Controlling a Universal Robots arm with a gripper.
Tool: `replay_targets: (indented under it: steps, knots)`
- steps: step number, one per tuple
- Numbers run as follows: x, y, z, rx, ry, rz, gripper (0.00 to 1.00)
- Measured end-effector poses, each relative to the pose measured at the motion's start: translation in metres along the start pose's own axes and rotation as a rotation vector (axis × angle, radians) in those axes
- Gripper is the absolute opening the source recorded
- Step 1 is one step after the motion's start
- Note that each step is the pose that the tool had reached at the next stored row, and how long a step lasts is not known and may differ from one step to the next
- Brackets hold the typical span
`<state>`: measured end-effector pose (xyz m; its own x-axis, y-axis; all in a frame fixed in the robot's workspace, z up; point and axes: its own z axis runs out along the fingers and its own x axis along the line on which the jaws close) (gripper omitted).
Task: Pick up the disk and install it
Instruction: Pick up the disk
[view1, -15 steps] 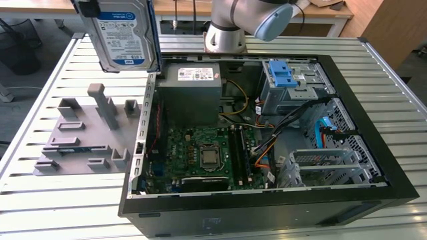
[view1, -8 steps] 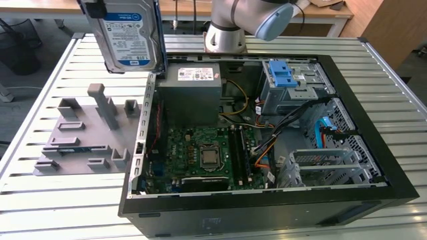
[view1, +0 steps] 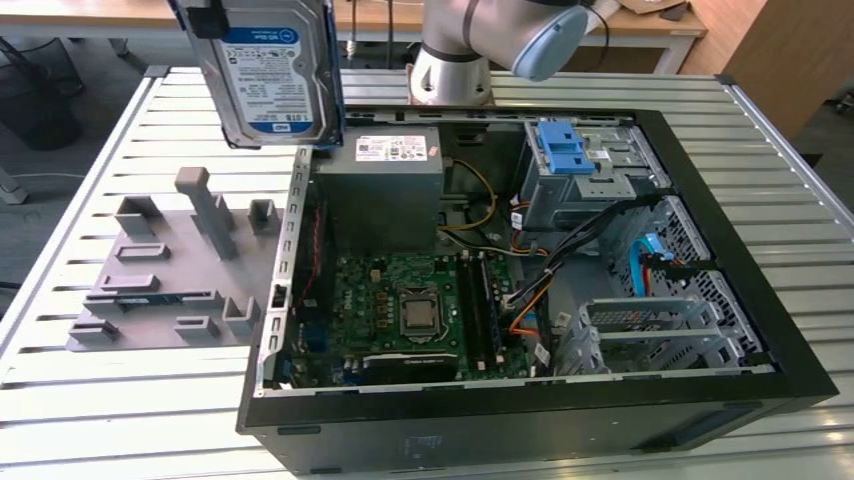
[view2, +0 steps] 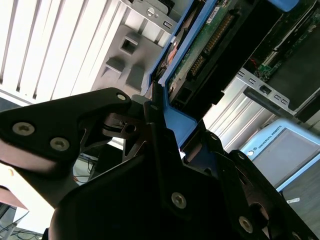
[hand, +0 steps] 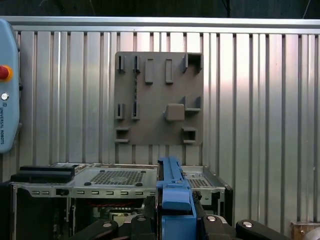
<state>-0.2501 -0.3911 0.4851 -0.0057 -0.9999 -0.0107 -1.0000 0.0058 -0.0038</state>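
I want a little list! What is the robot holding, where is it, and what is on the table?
held thing: the disk, upright, label showing in the exterior view
held by: the gripper, fingers shut on the disk's blue edge
where: in the air, above the computer case
on the table: the open case, with a grey holder plate beside it
installed: not yet

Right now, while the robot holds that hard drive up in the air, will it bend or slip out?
The hard drive probably won't bend: it looks like a stiff metal slab, likely heavy for its size. It might slip a little, since the gripper pinches it at a smooth blue plastic rail.
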Motion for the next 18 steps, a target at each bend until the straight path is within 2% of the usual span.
replay_targets:
  steps: [14, 18]
  knots:
    - [0.0040, -0.0190, 0.0001, -0.0004, -0.0001, 0.000, 0.36]
    - [0.0041, -0.0200, 0.0001, -0.0005, 0.0000, 0.000, 0.36]
